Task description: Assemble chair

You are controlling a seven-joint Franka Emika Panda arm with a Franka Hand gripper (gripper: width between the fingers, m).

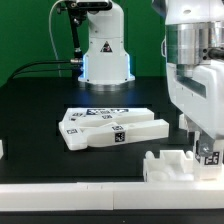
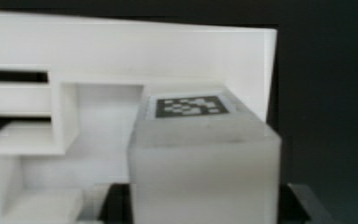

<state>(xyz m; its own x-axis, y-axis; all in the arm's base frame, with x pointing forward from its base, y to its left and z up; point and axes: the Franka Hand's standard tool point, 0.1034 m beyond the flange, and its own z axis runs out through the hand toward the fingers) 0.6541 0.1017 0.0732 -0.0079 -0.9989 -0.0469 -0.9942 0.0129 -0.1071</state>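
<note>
A white chair block with a black-and-white tag on top [image 2: 197, 107] fills the wrist view. My gripper [image 2: 208, 206] is shut on it, with one dark finger [image 2: 121, 200] against each side of the block. In the exterior view my gripper [image 1: 205, 148] hangs at the right over this tagged block [image 1: 210, 157], which stands against a larger white chair piece [image 1: 172, 166] with slots and steps. That stepped piece [image 2: 69, 110] lies just behind the block in the wrist view. More flat white chair parts with tags [image 1: 112, 130] lie in the middle of the black table.
The arm's base [image 1: 105, 50] stands at the back centre with cables beside it. A thin strip with tags, seemingly the marker board [image 1: 100, 112], lies behind the middle parts. A white ledge [image 1: 60, 196] runs along the front edge. A small white piece [image 1: 2, 150] shows at the exterior view's left.
</note>
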